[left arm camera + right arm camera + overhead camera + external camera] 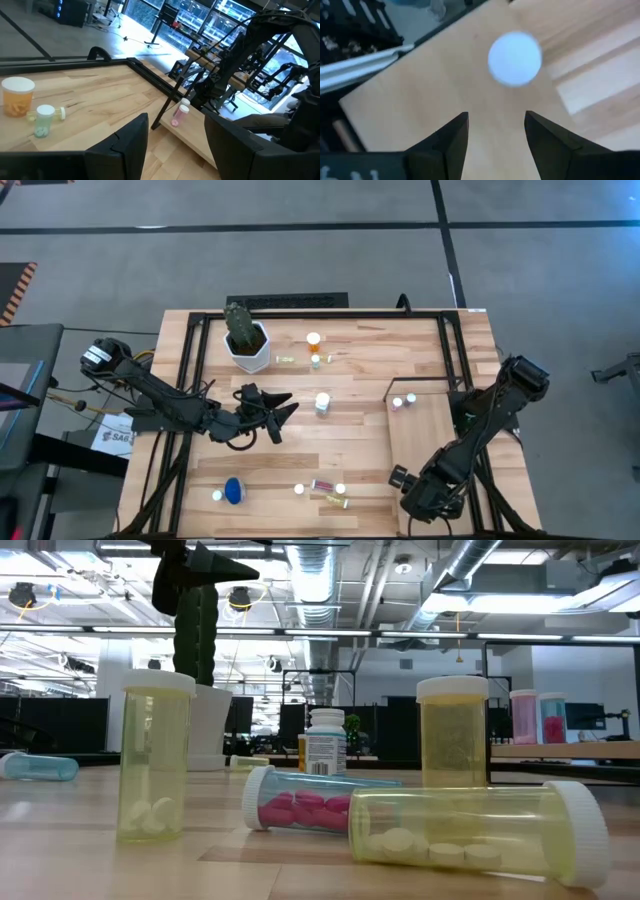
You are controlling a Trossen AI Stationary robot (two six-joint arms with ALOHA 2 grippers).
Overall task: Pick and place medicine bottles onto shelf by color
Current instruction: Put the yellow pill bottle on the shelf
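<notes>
Main worry here is the right end effector (496,116). It hangs right over a white-capped bottle (514,59) standing on the shelf (435,435), at the shelf's near corner by the bench planks (350,430). The fingers are spread apart and not touching the bottle, so I'd call it released, nothing gripped. My guess is that if the arm pulls away at a slant rather than straight up, a finger clips the cap and tips the bottle. It's close to the shelf edge, so it could roll off onto the bench.

Second thing: from straight above all you get is the round white cap, so I can't tell the body colour. Can't say if it belongs with the pink and teal bottles (404,400) standing together at the shelf's far left corner.

The left end effector (176,117) hovers over the middle of the bench, fingers apart and empty, near a white-capped bottle (322,403).

Plenty of bottles not yet on the shelf, most small with translucent bodies and white caps. An orange one (314,340) and a teal one (316,361) stand by the cactus pot (247,345). At the near edge there's a blue one (233,491), a pink one lying down (300,805), a yellow-green one on its side (470,830) and two upright yellow-green ones (155,755). The lying ones look likely to roll if nudged.
</notes>
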